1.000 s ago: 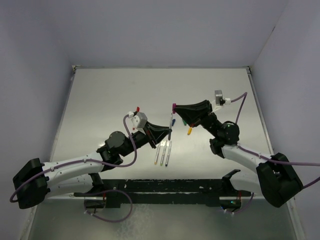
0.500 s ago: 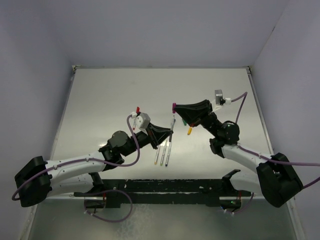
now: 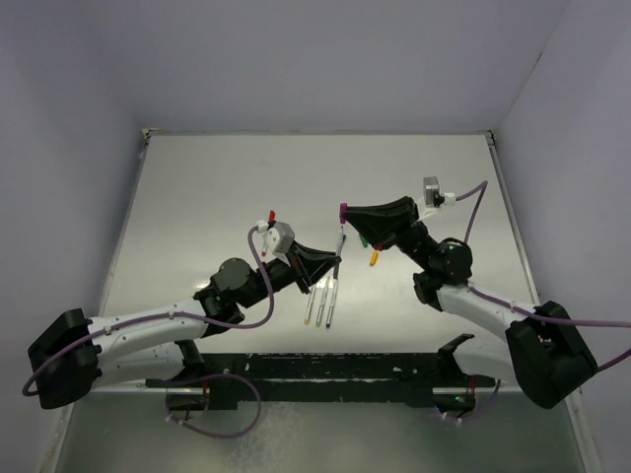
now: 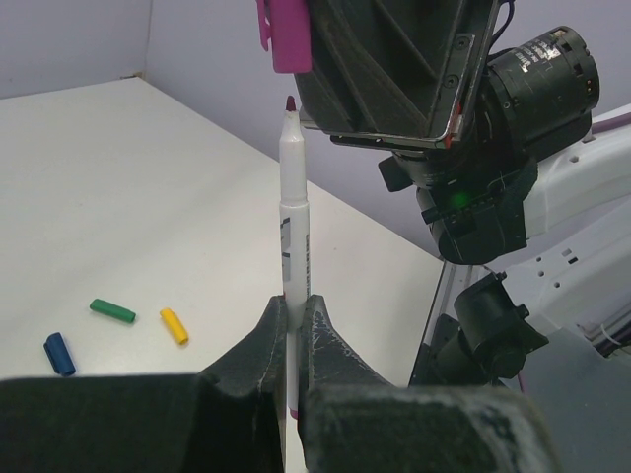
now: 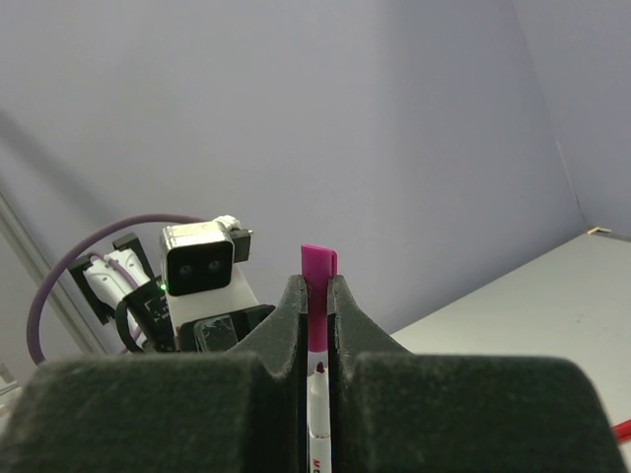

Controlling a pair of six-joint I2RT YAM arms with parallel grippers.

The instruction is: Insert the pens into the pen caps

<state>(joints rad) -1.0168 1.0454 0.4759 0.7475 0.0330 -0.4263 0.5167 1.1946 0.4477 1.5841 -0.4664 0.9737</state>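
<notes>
The left claw (image 4: pixel 294 325) is closed tight on a pen (image 4: pixel 294 197). It grips the barrel low down, so the pen stands upright out of the fingers with its dark red tip on top. The right claw (image 5: pixel 317 304) is also closed, on a pink-purple cap (image 4: pixel 284 34) that sticks out past its fingertips. This cap hangs just above the pen tip and in line with it, and does not touch it. Right of the left claw, on the table (image 4: pixel 118 177), lie a green cap (image 4: pixel 111 311), a yellow cap (image 4: pixel 174 325) and a blue cap (image 4: pixel 58 354). Three more pens (image 3: pixel 319 301) lie side by side just beneath this claw.
</notes>
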